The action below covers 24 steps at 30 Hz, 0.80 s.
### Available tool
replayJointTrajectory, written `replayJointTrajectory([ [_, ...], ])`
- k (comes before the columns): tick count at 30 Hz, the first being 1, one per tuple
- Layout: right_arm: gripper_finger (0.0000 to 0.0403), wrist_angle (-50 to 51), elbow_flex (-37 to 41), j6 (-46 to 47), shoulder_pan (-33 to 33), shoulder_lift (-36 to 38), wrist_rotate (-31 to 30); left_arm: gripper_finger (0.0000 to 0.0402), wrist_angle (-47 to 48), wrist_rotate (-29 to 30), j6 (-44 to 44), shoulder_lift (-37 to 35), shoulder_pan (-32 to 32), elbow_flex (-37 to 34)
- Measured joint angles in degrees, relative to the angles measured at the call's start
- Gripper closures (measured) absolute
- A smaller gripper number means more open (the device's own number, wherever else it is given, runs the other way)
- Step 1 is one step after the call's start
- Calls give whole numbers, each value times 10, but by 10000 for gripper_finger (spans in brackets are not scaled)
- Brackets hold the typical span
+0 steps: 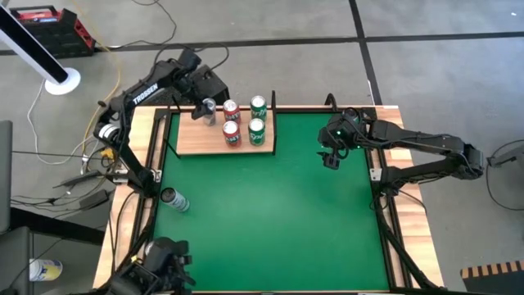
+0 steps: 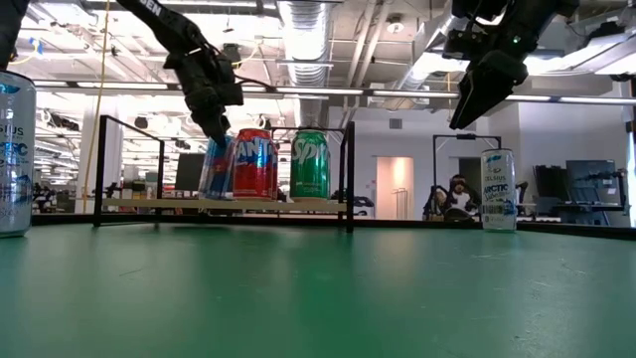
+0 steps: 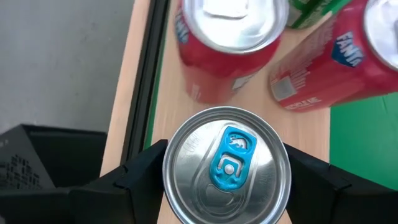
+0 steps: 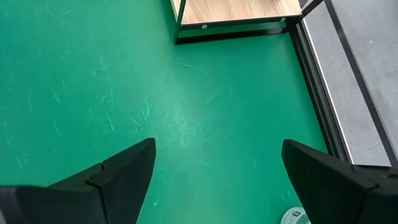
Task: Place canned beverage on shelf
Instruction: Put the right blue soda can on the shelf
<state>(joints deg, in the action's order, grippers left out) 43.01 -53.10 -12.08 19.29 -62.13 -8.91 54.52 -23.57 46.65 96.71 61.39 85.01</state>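
In the middle left of the frame the shelf [image 2: 149, 204] stands on the green tabletop [image 2: 318, 293]. On it stand a red can [image 2: 254, 164] and a green can [image 2: 310, 164]. The left pincer [image 2: 214, 129] comes from the upper left and holds a tilted blue can [image 2: 216, 169] at the red can's left side. In the upper right hangs the right pincer [image 2: 467, 109], above a pale can [image 2: 498, 189]. Another pale can [image 2: 15, 154] stands at the left edge.

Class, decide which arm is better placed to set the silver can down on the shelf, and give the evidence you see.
Left. The left hand already grips the silver can over the shelf, beside the red cans. The right hand hangs open and empty over the green table.
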Motion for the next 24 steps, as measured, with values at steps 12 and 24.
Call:
replayJointTrajectory([
  [12,29,0,0,0,0,0,0,158,-5,-10,16,0,-11,0],
  [24,29,0,0,0,0,0,0,158,-21,-1,22,38,-11,3],
])
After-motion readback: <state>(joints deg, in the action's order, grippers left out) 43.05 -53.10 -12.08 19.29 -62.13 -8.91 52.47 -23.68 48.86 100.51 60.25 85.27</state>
